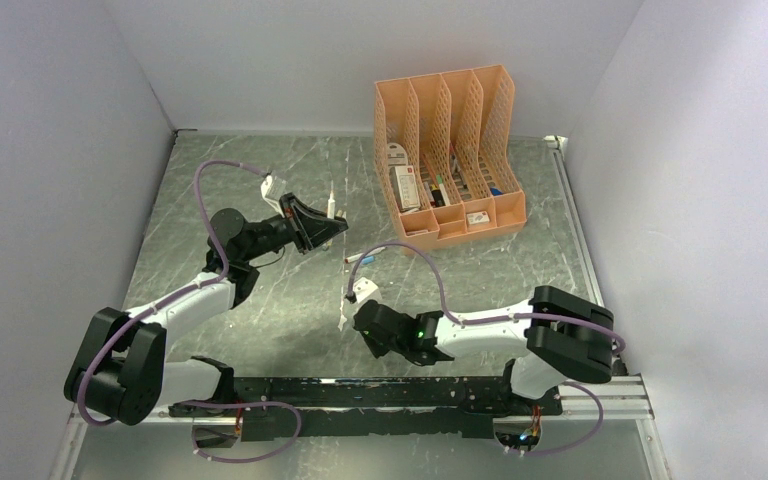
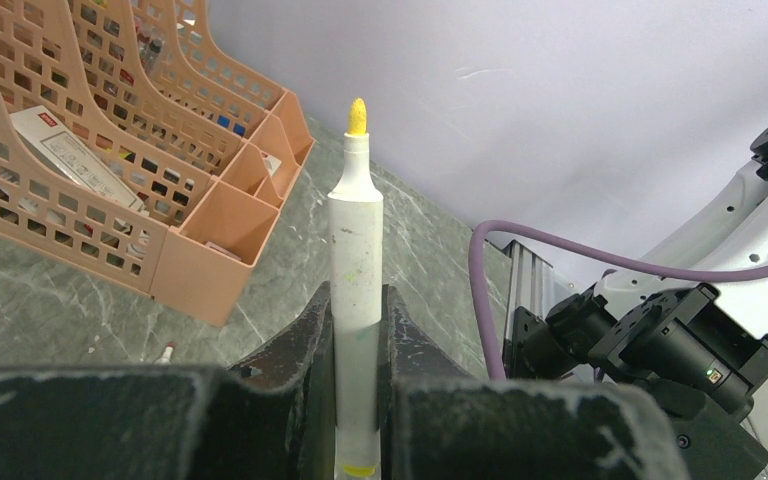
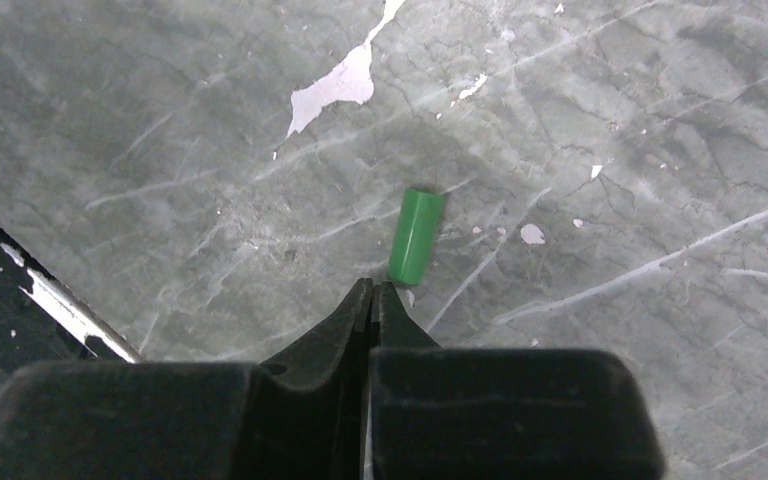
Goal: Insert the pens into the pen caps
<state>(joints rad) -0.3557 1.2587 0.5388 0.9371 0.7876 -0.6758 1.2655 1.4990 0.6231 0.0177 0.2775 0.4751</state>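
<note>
My left gripper (image 1: pixel 326 229) is shut on a white-barrelled pen (image 2: pixel 355 250) with a yellow tip, which stands up from between the fingers (image 2: pixel 305 345). The pen also shows in the top view (image 1: pixel 332 208). My right gripper (image 3: pixel 374 287) is shut and empty, low over the table. A green pen cap (image 3: pixel 416 236) lies on its side on the table just beyond and slightly right of the right fingertips, apart from them. A second pen (image 1: pixel 362 254) with a red tip lies on the table mid-way between the arms; its tip shows in the left wrist view (image 2: pixel 165 351).
A peach lattice organiser (image 1: pixel 450 150) with boxes and small items stands at the back right, also in the left wrist view (image 2: pixel 110 150). Purple cables (image 1: pixel 430 270) arc over the table. A white chipped patch (image 3: pixel 335 85) marks the marble surface. The black front rail (image 1: pixel 380 395) runs along the near edge.
</note>
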